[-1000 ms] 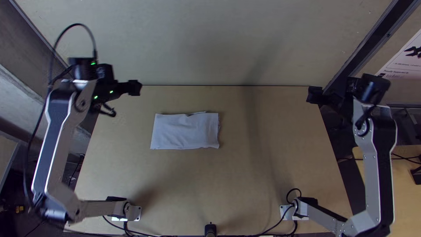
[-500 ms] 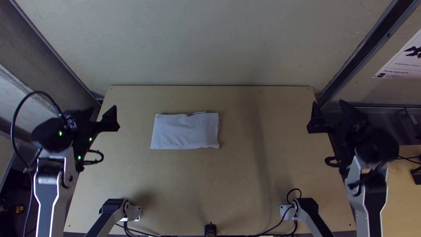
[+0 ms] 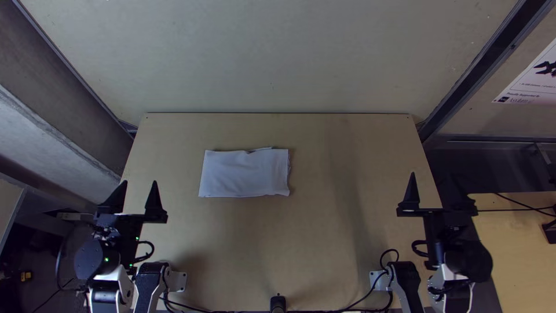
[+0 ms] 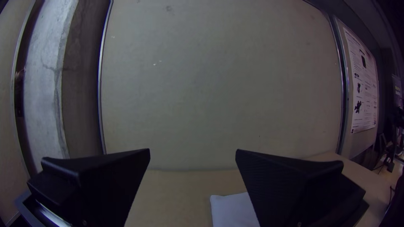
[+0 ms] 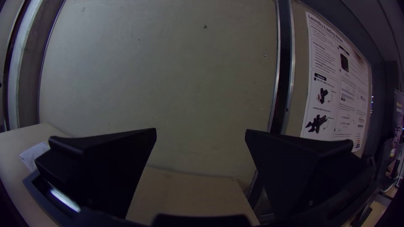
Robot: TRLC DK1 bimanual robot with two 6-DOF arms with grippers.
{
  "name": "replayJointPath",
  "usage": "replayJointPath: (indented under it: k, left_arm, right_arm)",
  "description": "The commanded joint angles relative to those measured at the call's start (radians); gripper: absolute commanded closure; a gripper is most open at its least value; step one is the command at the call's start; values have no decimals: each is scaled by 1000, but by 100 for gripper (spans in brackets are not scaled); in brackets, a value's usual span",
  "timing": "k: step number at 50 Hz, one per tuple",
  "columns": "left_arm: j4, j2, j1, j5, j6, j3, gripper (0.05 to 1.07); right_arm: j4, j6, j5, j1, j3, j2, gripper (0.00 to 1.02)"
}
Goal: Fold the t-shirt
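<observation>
A white cloth (image 3: 244, 174) lies on the table as a flat folded rectangle, left of the middle, with slightly uneven layers along its far and right edges. My left gripper (image 3: 134, 200) stands open near the table's left edge, apart from the cloth. Over by the right edge is my right gripper (image 3: 438, 194), also open and well away from it. In the left wrist view, the left gripper (image 4: 192, 153) has nothing between its fingers, and part of the cloth (image 4: 231, 210) shows beyond. The right gripper (image 5: 201, 132) is empty too, with a bit of cloth (image 5: 33, 154) beside one finger.
The light wooden table (image 3: 313, 243) meets an upright pale panel (image 3: 272, 58) at its far edge. Dark cables (image 3: 202, 310) run along the near edge between the arm bases. A printed sheet (image 3: 530, 78) hangs on the right side wall.
Both arms have drawn back toward their bases; the left gripper moved down the picture from the far left corner and the right one down along the right edge. The cloth has stayed in place.
</observation>
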Motion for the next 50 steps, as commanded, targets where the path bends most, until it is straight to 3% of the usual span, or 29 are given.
replayJointPath:
  k: [1,15,26,39,50]
  left_arm:
    - [51,-82,8,-9,29,-92,10]
    - [148,-114,6,-23,55,-275,10]
    - [79,-114,8,-61,70,-411,10]
    - [67,-111,37,-57,86,-425,10]
    - [67,-111,37,-55,84,-425,10]
  right_arm:
    - [55,-21,17,2,-89,-53,6]
    - [67,8,19,22,-344,-175,4]
    - [72,41,19,22,-476,-175,4]
    - [63,110,-18,-6,-480,-145,4]
    - [71,110,-18,-12,-482,-171,4]
